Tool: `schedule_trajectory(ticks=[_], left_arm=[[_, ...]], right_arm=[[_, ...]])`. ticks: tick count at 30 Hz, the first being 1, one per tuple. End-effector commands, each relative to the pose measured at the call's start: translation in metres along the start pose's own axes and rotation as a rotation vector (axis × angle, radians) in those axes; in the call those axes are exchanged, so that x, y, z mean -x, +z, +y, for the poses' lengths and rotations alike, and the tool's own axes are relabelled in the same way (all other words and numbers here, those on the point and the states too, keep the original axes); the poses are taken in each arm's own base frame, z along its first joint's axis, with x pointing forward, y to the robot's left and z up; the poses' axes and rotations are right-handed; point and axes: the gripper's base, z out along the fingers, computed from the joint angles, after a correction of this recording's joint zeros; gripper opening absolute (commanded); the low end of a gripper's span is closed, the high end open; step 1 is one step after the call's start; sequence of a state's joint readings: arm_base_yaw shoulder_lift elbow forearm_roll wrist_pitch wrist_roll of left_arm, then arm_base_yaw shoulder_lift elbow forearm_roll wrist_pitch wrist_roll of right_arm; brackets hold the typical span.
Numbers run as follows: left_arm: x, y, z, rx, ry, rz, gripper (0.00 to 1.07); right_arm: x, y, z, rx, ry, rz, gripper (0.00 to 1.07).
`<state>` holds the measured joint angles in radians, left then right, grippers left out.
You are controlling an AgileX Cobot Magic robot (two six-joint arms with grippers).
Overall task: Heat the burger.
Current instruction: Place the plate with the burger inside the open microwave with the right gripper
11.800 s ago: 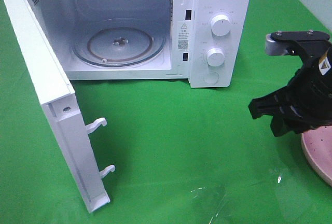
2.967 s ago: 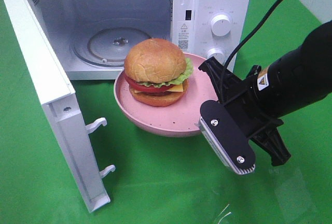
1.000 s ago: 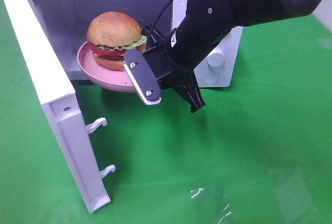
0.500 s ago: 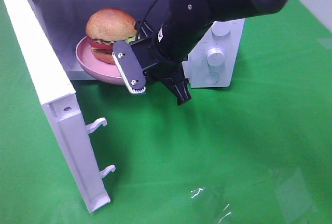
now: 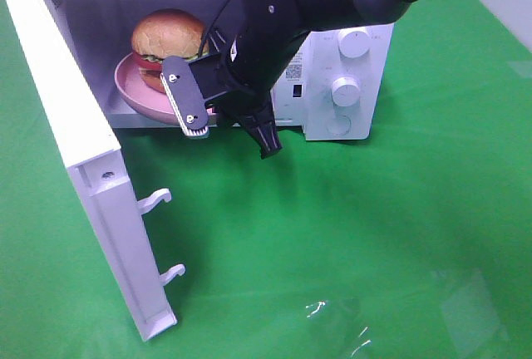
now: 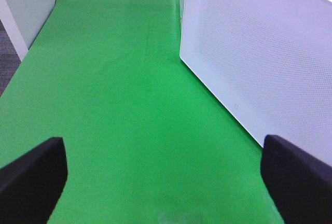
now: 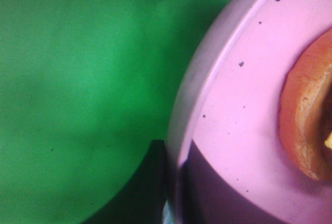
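The burger (image 5: 166,36), golden bun over lettuce and filling, sits on a pink speckled plate (image 5: 137,97) inside the open microwave (image 5: 349,10). My right gripper (image 5: 212,101) is shut on the plate's near-right rim, and its black arm reaches in from the upper right. The right wrist view shows the plate (image 7: 233,105) up close with the burger's (image 7: 306,125) bun edge, and the gripper (image 7: 174,193) clamped on the rim. Whether the plate rests on the turntable is hidden. In the left wrist view my left gripper (image 6: 166,182) stands open over green cloth beside the microwave's white side panel (image 6: 259,63).
The microwave door (image 5: 75,151) swings out to the left, its two latch hooks (image 5: 158,201) facing the cavity. Two knobs (image 5: 355,43) are on the control panel at the right. Green cloth (image 5: 374,234) covers the table in front.
My right gripper has carried the plate and burger to the left and deeper into the microwave cavity. The left gripper has not moved.
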<state>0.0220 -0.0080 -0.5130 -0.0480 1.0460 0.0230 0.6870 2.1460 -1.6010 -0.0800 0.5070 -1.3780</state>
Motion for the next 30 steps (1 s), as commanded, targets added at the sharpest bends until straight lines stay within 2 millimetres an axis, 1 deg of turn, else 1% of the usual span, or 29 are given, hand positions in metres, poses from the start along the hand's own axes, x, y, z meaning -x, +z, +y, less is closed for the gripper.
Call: schedule_trajectory(ticks=[1,6,24,30], left_arm=[[-0.001,-0.002,0.0,-0.01,-0.002,-0.024,0.93],[-0.001,-0.002,0.0,-0.01,-0.002,-0.024,0.93],[-0.001,-0.002,0.0,-0.01,-0.002,-0.024,0.93],[-0.001,-0.002,0.0,-0.009,-0.002,-0.024,0.93]], right_arm=[[0.001,-0.003,-0.02,-0.091,0.054,0.001,0.0],[0.0,0.005,-0.029,-0.109,0.072,0.015,0.0],[0.002,0.03,-0.05,-0.14,0.135,0.026,0.01],[0.0,0.034,-0.051,-0.148,0.142,0.035,0.02]])
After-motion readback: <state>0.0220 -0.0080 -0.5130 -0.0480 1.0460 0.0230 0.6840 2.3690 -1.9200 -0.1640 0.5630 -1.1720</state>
